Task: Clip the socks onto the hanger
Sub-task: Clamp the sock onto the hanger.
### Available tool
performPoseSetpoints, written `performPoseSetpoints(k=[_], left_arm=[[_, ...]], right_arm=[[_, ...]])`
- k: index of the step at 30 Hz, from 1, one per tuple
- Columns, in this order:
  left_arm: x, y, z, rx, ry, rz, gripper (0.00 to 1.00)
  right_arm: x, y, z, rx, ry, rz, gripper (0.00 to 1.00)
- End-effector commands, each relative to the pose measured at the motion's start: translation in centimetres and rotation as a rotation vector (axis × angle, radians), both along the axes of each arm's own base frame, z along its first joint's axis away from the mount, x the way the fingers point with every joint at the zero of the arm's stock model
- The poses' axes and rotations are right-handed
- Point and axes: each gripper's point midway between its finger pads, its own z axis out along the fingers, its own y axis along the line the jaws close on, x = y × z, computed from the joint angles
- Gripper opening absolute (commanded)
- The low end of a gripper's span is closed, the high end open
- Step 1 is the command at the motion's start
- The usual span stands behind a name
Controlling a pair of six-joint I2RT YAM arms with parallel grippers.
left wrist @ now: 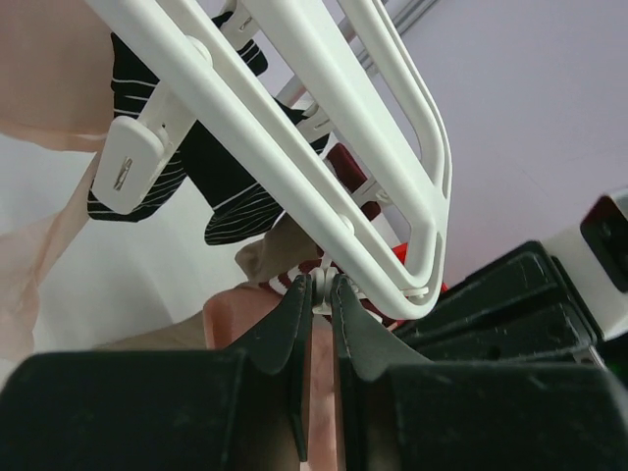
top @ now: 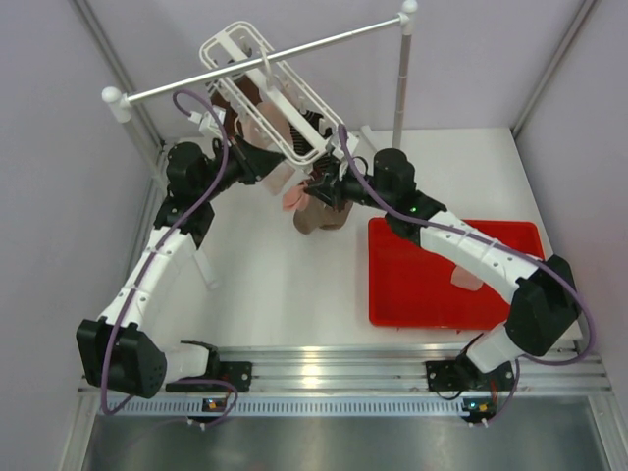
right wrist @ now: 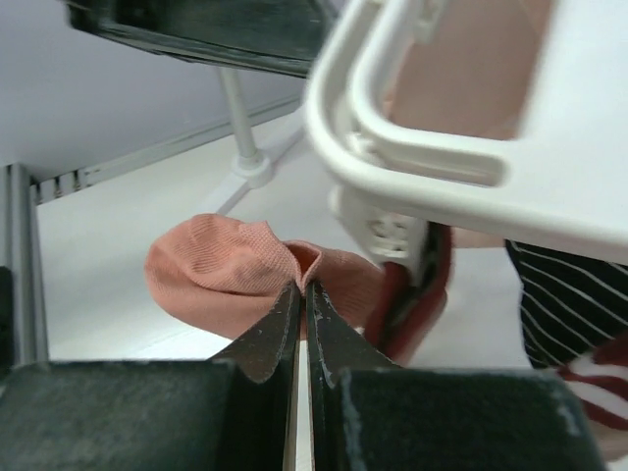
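Observation:
The white lattice hanger (top: 263,90) hangs tilted from the rail, with a taupe-brown sock (top: 319,214) and dark striped cuffs (left wrist: 224,186) hanging under it. My left gripper (left wrist: 323,287) is shut on a small white clip below the hanger frame (left wrist: 324,108). In the top view it (top: 257,165) is under the hanger's left side. My right gripper (right wrist: 302,286) is shut on a fold of a pink sock (right wrist: 211,280), held just left of a dangling clip (right wrist: 392,235) and under the hanger frame (right wrist: 471,147). In the top view the right gripper (top: 316,186) holds the pink sock (top: 292,199) under the hanger's near end.
The long white rail (top: 294,51) rests on two poles; the right pole (top: 401,83) stands at the back. A pole foot (right wrist: 250,169) is behind the pink sock. A red tray (top: 412,294) at the right holds one pale sock (top: 469,280).

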Motion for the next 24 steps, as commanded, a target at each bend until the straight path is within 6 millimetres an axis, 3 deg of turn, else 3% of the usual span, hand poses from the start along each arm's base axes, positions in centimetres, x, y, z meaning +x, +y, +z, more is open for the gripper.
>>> performPoseSetpoints(k=[1, 7, 24], left_arm=[[-1.9, -0.4, 0.7, 0.044, -0.034, -0.098, 0.00], [-2.3, -0.6, 0.3, 0.082, -0.048, -0.147, 0.00], [-2.6, -1.3, -0.5, 0.075, -0.005, -0.210, 0.00]], right_arm=[[2.6, -1.0, 4.9, 0.077, -0.137, -0.075, 0.00], [3.9, -1.3, 5.3, 0.083, -0.151, -0.093, 0.00], [3.7, -0.5, 6.0, 0.106, -0.163, -0.069, 0.00]])
